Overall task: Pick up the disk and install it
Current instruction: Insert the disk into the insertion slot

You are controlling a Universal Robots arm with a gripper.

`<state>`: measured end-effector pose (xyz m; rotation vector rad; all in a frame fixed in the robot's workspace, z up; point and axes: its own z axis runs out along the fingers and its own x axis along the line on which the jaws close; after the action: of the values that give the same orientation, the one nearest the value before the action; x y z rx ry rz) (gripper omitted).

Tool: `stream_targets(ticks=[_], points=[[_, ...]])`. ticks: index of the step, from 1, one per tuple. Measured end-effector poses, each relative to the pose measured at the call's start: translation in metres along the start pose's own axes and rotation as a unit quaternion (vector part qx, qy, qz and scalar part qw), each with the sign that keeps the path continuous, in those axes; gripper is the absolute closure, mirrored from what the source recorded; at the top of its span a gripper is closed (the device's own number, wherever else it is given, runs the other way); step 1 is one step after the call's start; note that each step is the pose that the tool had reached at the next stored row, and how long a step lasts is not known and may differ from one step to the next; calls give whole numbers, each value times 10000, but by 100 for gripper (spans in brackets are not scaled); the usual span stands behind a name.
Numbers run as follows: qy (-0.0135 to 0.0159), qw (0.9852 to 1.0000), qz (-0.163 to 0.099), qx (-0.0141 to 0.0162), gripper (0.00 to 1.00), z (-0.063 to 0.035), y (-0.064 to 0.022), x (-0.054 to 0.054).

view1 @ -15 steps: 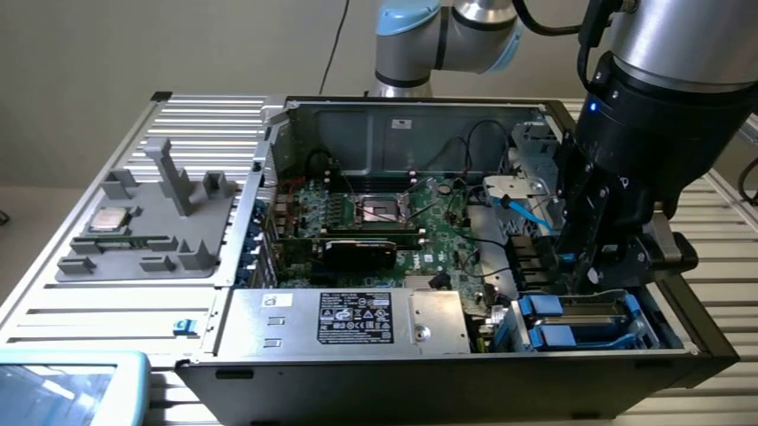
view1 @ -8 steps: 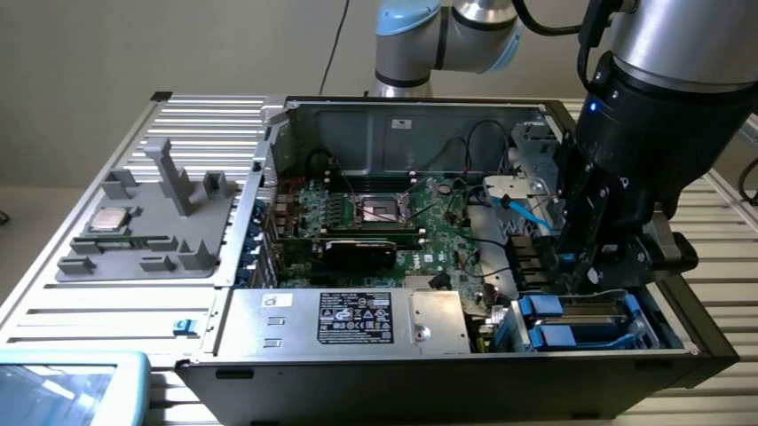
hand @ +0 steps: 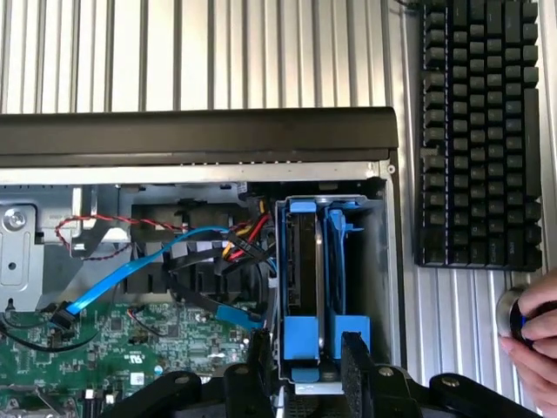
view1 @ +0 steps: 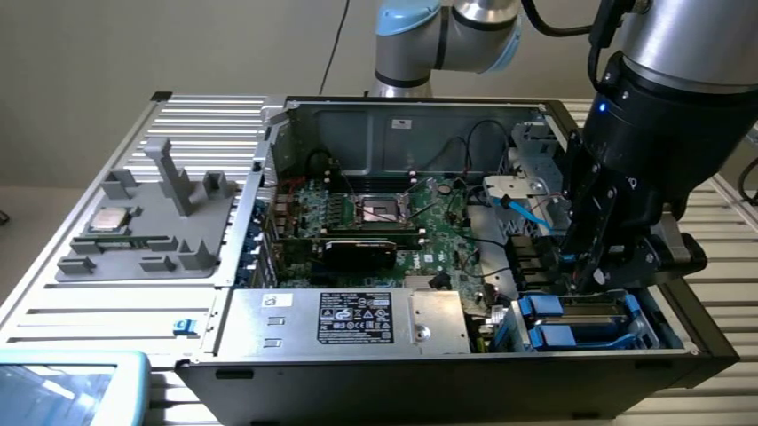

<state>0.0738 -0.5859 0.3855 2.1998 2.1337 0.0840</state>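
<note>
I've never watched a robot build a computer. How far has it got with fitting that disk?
Looks nearly done: the disk, blue rails and all, already sits in the drive bay at a corner of the case. In hand: the gripper hangs right over its blue end tab. Left: I cannot tell whether it is fully seated.

Disk (hand: 301, 261) upright in corner bay (hand: 379, 261) of case (view1: 474, 377), hand (hand: 309, 370) above it, keyboard (hand: 479, 131) beside case.

Disk (hand: 302, 261) faces hidden in bay (hand: 383, 261); hand (hand: 535, 335) cut by edge; label (view1: 355, 318) print unreadable.
</note>
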Motion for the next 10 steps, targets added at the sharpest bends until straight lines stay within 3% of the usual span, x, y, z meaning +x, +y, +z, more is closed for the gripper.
stream_targets(ticks=[8,10], points=[[0,9999,-2,138,55,19,204,-34],[-1,9998,-3,190,55,23,248,-35]])
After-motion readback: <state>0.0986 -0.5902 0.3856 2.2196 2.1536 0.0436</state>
